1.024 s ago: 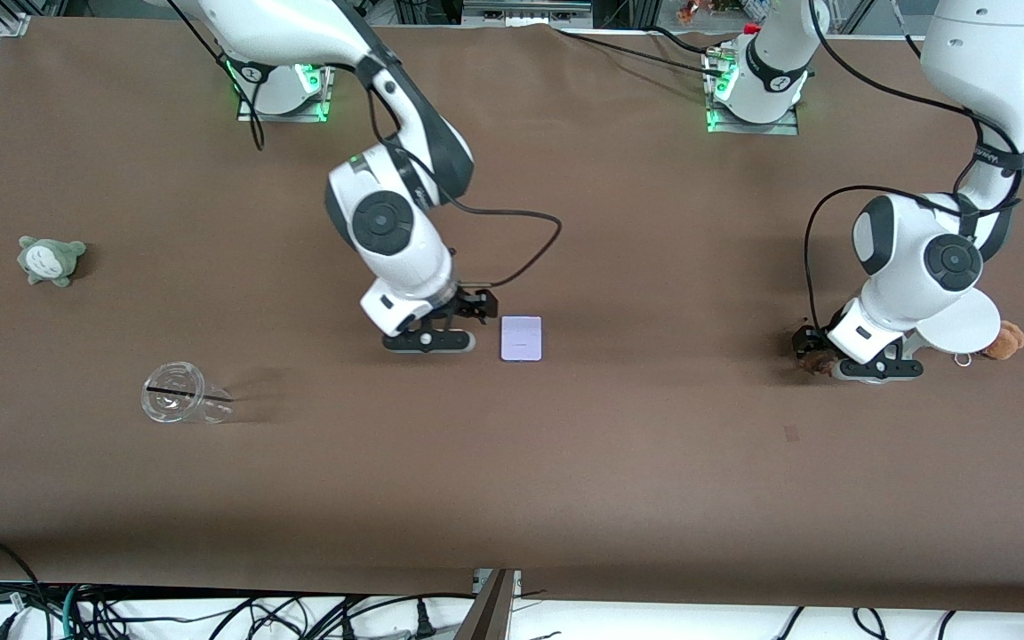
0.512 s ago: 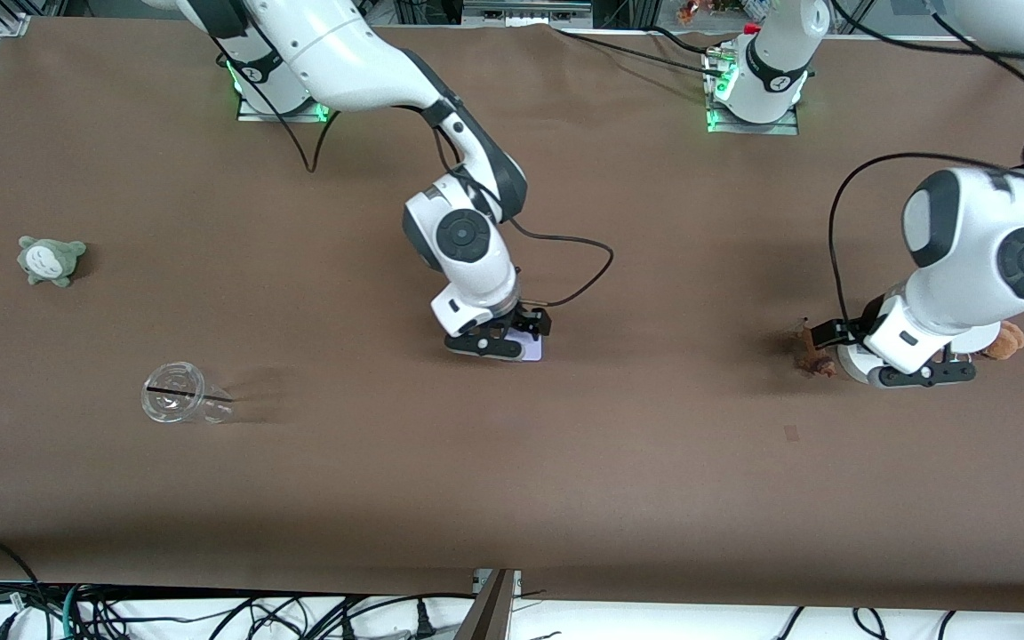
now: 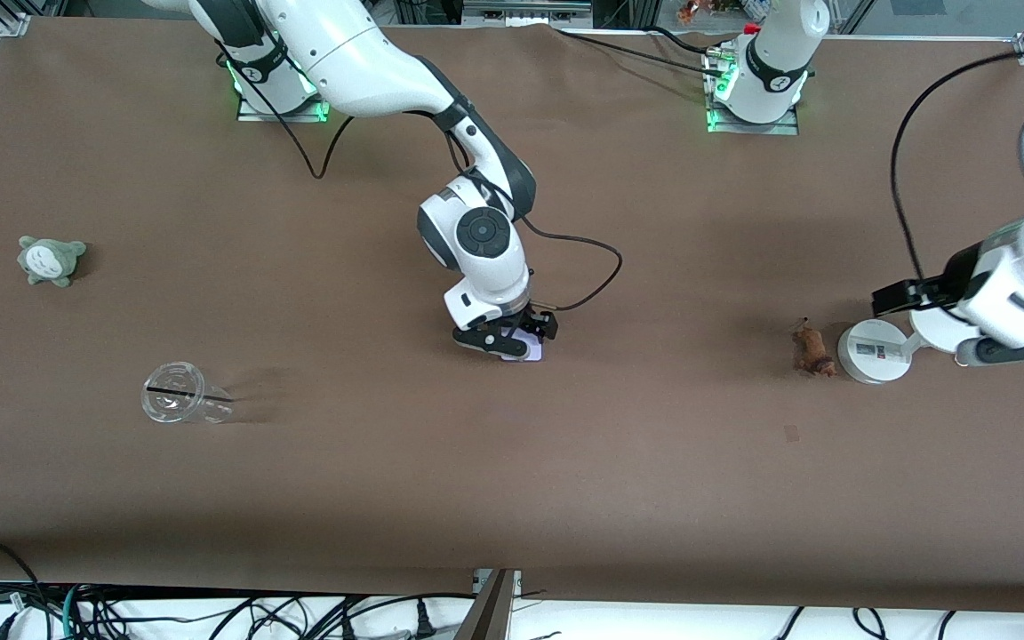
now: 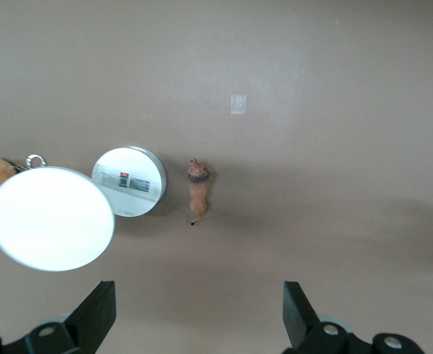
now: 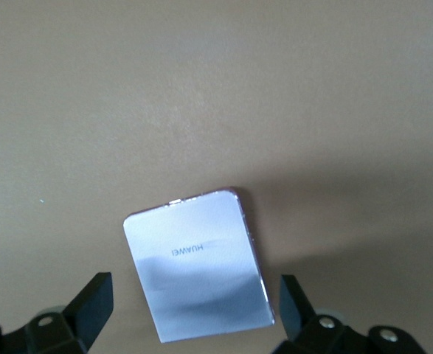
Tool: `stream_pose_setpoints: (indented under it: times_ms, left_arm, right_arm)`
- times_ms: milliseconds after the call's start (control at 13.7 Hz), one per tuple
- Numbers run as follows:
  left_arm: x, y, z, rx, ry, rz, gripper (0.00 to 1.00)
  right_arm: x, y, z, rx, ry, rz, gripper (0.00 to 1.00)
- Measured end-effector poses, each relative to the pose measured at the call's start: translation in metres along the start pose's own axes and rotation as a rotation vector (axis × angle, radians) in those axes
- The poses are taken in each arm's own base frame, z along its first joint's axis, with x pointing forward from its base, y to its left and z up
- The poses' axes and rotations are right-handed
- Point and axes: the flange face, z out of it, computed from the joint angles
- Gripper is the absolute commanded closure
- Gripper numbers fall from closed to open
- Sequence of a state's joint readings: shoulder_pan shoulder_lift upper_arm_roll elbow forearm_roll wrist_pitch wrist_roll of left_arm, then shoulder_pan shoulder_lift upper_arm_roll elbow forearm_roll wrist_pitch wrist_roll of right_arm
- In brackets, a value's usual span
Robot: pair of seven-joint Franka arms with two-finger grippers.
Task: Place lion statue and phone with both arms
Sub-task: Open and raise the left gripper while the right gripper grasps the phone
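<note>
over the phone, a descent; beside the stand, a release

nearest the front camera, the clear plastic cup (image 3: 176, 404) lies on its side toward the right arm's end of the table, unchanged. at mid-table the right gripper (image 3: 505, 340) has shifted from beside the phone (image 3: 532, 353) to directly over it; its fingers (image 5: 91, 306) are spread apart with the phone (image 5: 200, 263) flat on the table between them, not yet gripped. toward the left arm's end, the lion statue (image 3: 812, 349) now lies free on the table just beside the white stand (image 3: 872, 351). the left gripper (image 3: 1005, 351) has let it go, lifted and withdrawn, fingers (image 4: 94, 313) wide and empty, the lion statue (image 4: 197, 189) well clear below. judged state: statue placed; phone grasp pending. farthest, the grey plush toy (image 3: 50, 259) is undisturbed.
</note>
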State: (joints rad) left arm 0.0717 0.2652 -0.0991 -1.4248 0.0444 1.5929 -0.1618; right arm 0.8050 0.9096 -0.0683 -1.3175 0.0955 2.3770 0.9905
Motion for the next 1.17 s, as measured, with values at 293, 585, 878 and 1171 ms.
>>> stream_pose_setpoints:
  times_ms: [293, 585, 878, 1171]
  left_arm:
    - [-0.025, -0.018, -0.052, 0.002, 0.066, -0.032, 0.0]
    - [-0.031, -0.019, -0.042, 0.01, 0.024, -0.033, 0.0]
    - [-0.029, -0.013, -0.034, 0.011, 0.009, -0.022, 0.0]
    - [-0.029, -0.013, -0.034, 0.012, 0.004, -0.022, 0.0]
  right_arm:
    - [-0.016, -0.003, 0.023, -0.019, 0.022, -0.035, 0.0]
    - [-0.024, -0.005, 0.033, -0.024, 0.042, -0.061, 0.08]
    - [-0.024, -0.008, 0.03, -0.025, 0.064, -0.087, 0.65]
    - [-0.004, -0.002, 0.02, -0.033, 0.078, -0.114, 0.64]
